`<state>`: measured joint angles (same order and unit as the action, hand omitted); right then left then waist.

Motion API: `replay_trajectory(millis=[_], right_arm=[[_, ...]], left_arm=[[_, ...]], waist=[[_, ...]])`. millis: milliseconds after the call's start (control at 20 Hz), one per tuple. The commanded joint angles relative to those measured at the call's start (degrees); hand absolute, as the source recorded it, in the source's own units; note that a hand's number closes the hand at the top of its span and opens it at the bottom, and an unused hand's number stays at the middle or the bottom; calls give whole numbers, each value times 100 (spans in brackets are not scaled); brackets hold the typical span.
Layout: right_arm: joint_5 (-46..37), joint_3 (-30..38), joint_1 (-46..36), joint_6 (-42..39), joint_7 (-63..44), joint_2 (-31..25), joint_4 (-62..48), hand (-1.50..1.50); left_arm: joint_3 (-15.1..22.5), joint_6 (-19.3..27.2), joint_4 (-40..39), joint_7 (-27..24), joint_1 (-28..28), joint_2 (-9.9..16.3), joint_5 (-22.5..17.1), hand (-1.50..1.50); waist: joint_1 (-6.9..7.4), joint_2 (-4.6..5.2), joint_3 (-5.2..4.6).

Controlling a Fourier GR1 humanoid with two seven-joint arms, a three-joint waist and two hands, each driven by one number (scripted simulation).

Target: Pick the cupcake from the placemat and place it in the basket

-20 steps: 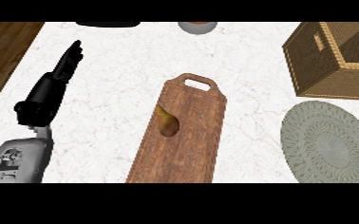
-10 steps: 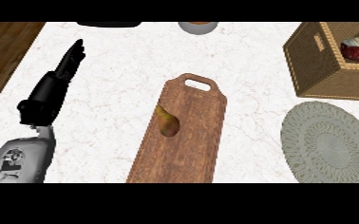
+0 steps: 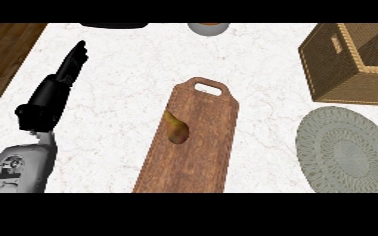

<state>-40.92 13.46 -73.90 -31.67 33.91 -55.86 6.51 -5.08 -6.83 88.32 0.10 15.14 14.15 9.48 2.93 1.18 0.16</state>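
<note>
A brown wicker basket [image 3: 334, 67] stands at the upper right, partly cut off by the view's edge. Below it lies the round grey woven placemat [image 3: 341, 150], with nothing on the part that shows. No cupcake shows in this view. My left hand [image 3: 55, 92] rests at the left over the white counter, open, with straight fingers pointing away from me and holding nothing. My right hand does not appear in the view.
A long wooden cutting board [image 3: 203, 155] with a handle hole lies in the middle, and a brownish pear [image 3: 176, 127] sits on its left side. A grey bowl [image 3: 208, 28] and a black object [image 3: 114, 25] stand at the far edge. The counter ends at the left.
Half a second ago a small red and white thing showed inside the basket at the right edge; it no longer shows. The left hand has stayed put.
</note>
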Motion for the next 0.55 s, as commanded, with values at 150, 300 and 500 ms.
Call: replay_trajectory(millis=[150, 300, 500], right_arm=[[1167, 1211, -9, -164, -881, -474, -633, -150], [1441, 1472, 142, -81, -1122, -795, -642, -150], [1753, 1770, 369, -129, -1269, -1194, -647, -150]], left_arm=[[-25, -115, 95, -102, -62, 77, -60, 0], [2, -44, 92, -51, -47, -18, -49, 0], [-21, -102, 73, -111, 13, 56, -54, 0]], waist=[[97, 71, 15], [95, 98, 24], [81, 134, 41]])
